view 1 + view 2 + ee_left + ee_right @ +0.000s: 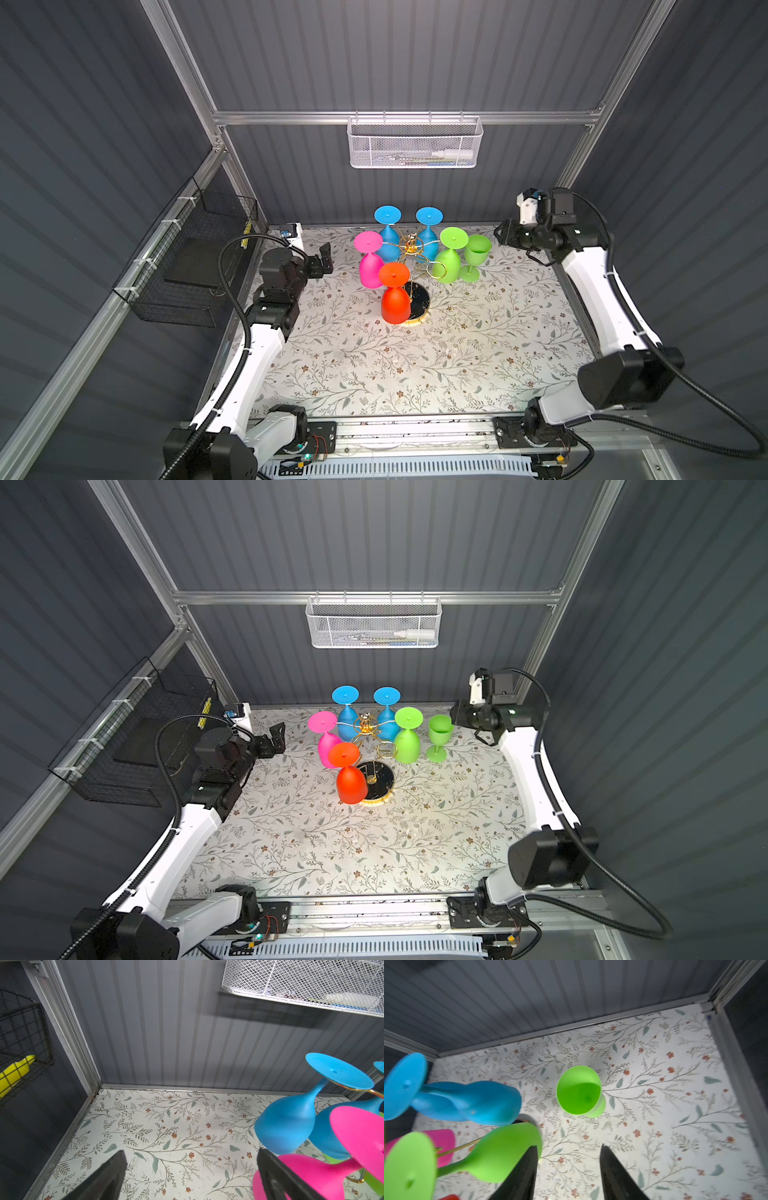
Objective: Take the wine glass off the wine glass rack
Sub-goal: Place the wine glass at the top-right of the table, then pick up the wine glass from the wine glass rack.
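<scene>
The green wine glass (477, 254) stands upright on the tabletop (457, 353), just beside the wine glass rack (409, 248). It looks like light, stiff, matte plastic, best held by the stem. The right tool (569, 1147) is partly spread and empty. The left tool (191, 1151) is wide apart and empty.

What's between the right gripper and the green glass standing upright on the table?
Nothing. In the right wrist view, only bare floral table lies between the open right gripper and the upright green glass.
</scene>
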